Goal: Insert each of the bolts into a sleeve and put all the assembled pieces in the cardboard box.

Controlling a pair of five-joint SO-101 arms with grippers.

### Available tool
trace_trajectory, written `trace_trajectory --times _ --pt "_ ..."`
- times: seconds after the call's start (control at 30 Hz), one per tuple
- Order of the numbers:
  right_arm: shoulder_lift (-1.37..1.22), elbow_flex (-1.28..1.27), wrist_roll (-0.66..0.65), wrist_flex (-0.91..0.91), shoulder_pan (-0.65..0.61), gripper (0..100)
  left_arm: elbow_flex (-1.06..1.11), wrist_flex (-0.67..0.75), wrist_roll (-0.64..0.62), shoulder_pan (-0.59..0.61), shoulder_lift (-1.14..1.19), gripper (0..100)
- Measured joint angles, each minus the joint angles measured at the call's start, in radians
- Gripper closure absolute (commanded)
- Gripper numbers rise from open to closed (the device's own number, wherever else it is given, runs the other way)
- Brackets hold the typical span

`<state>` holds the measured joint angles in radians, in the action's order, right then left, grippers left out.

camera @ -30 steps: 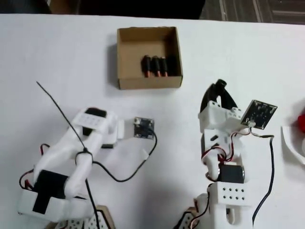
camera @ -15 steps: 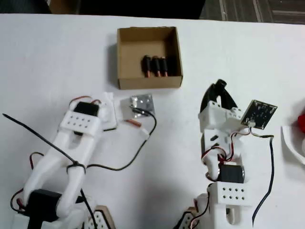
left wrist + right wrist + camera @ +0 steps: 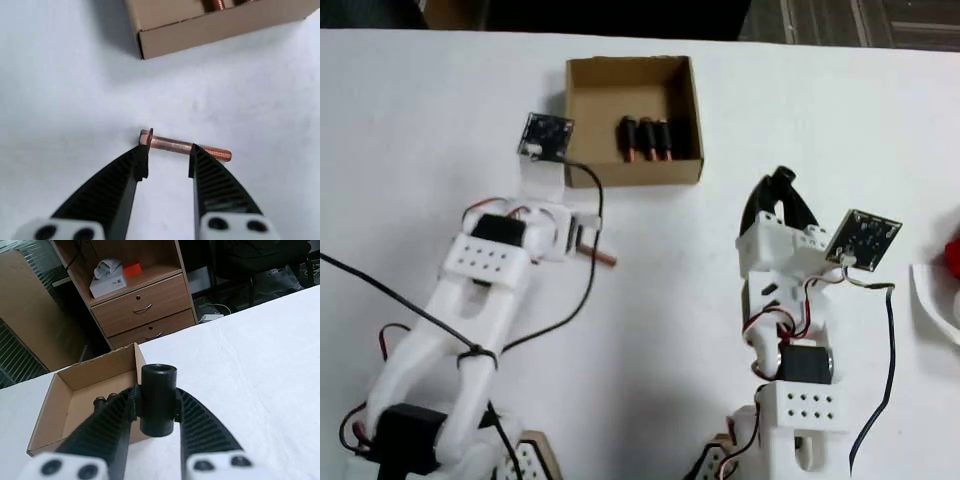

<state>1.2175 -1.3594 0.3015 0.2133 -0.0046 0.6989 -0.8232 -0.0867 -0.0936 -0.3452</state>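
A copper bolt (image 3: 185, 147) lies flat on the white table just short of the cardboard box (image 3: 200, 27). My left gripper (image 3: 167, 160) is open, low over the bolt, one fingertip by its head and the other across its shaft. From above, the bolt (image 3: 605, 258) pokes out beside the left gripper (image 3: 586, 240), below the box (image 3: 600, 105). Three assembled pieces (image 3: 645, 138) lie in the box. My right gripper (image 3: 156, 407) is shut on a black sleeve (image 3: 158, 390), held upright with its bore showing. From above, the right gripper (image 3: 780, 192) is right of the box.
A white dish edge (image 3: 932, 300) and a red thing (image 3: 952, 255) sit at the table's right edge. Black cables loop around the left arm (image 3: 480, 300). Beyond the table stands a wooden drawer cabinet (image 3: 140, 305). Open table lies between the arms.
The left arm unfolded and swung toward the box, its wrist turning over, and its gripper came down at the bolt. The right arm stayed still with the sleeve.
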Motion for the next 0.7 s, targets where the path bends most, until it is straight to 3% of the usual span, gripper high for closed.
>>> trace_trajectory --times 0.07,0.23,0.43,0.53,0.7 --pt "0.0 0.0 0.0 0.0 0.0 97.8 0.006 0.04 -0.072 0.015 0.0 85" --pt "0.0 0.0 0.0 0.0 0.0 97.8 0.094 0.12 -0.391 0.08 -0.006 85" --pt "0.0 0.0 0.0 0.0 0.0 97.8 0.193 0.129 -0.466 -0.074 -0.006 85" --pt "0.0 0.0 0.0 0.0 0.0 97.8 0.218 0.167 -0.525 -0.091 -0.011 85" --pt "0.0 0.0 0.0 0.0 0.0 97.8 0.221 0.203 -0.838 -0.06 -0.023 85"
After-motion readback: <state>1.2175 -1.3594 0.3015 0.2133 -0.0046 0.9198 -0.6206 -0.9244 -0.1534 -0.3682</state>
